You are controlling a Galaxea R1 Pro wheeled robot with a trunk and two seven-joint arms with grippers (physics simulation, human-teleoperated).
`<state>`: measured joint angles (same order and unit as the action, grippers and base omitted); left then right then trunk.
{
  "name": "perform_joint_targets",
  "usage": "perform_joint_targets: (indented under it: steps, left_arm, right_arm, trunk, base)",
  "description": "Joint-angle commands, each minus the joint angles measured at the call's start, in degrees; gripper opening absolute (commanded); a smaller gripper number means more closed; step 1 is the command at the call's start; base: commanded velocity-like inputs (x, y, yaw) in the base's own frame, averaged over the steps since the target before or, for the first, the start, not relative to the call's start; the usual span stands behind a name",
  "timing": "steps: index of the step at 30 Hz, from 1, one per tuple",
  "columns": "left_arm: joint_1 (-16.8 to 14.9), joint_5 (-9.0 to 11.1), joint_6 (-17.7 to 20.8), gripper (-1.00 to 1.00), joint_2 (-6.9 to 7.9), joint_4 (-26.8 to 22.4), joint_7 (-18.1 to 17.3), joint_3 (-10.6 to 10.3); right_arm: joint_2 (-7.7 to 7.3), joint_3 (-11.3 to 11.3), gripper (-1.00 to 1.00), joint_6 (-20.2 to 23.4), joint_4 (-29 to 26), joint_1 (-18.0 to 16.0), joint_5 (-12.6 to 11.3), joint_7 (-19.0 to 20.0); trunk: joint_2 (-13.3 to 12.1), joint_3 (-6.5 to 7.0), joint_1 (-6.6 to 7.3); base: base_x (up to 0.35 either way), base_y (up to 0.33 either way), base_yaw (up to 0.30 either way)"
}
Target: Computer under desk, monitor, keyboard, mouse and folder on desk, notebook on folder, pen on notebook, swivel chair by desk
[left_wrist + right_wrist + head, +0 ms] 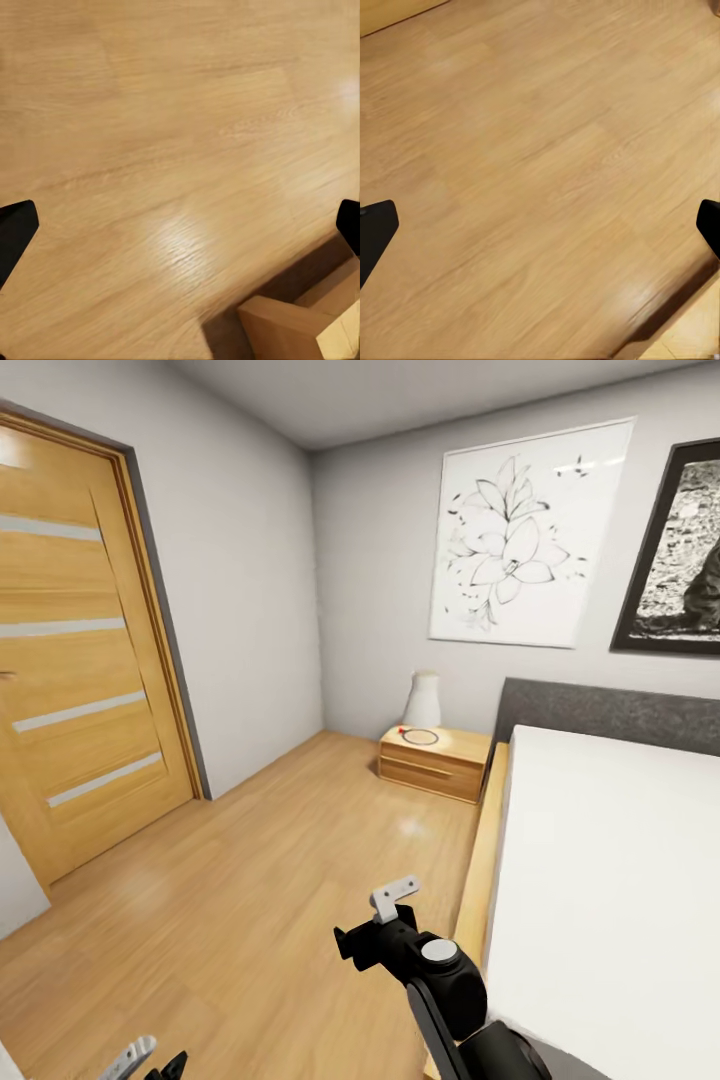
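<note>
Bedroom workspace items: I see no desk, monitor or chair from where I stand; my head camera faces a corner of the room.

Wooden floor (pixel 250 880): light planks, under both my arms.
Door (pixel 80 650): wooden, pale horizontal strips, shut, on the left wall.
Bed (pixel 610 880): white mattress, wooden frame, dark grey headboard, along my right.
Nightstand (pixel 435 760): light wood, beside the headboard, against the far wall.
White vase (pixel 423 700): upright on the nightstand, a small ring-shaped item just in front of it.
Flower drawing (pixel 525 530) and dark-framed picture (pixel 675 550): on the far wall.

My left pincer (pixel 180 225): fingers spread wide, nothing between them, above bare floor near a corner of the wooden bed frame.
My right pincer (pixel 540 225): fingers likewise wide apart, empty, over floor.
</note>
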<state>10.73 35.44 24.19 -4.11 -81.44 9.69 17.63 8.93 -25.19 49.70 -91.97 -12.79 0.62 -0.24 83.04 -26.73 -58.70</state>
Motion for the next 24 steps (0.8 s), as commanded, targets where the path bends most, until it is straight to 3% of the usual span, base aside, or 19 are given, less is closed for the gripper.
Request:
perform_joint_targets:
  steps: [1,8,24]
  left_arm:
    - [0.00,0.61,0.25,1.00,-0.02,-0.08,0.37,0.04]
    - [0.00,0.62,0.18,1.00,-0.19,-0.09,0.64,-0.08]
    - [0.00,0.57,0.23,1.00,-0.11,-0.06,0.66,-0.31]
  right_arm:
    - [0.00,-0.03,1.00,0.31,-0.05,-0.05,0.05,-0.03]
    - [-0.06,-0.03,1.00,0.31,-0.05,-0.05,-0.01,-0.03]
    - [-0.11,-0.05,1.00,0.31,-0.05,-0.05,-0.09,-0.03]
  trunk:
    - [0.04,-0.05,-0.03]
    - [0.04,-0.05,-0.03]
    - [0.04,-0.05,-0.03]
  base:
    - [0.222,0.280,0.279]
    - [0.192,0.227,0.279]
    - [0.018,0.015,0.268]
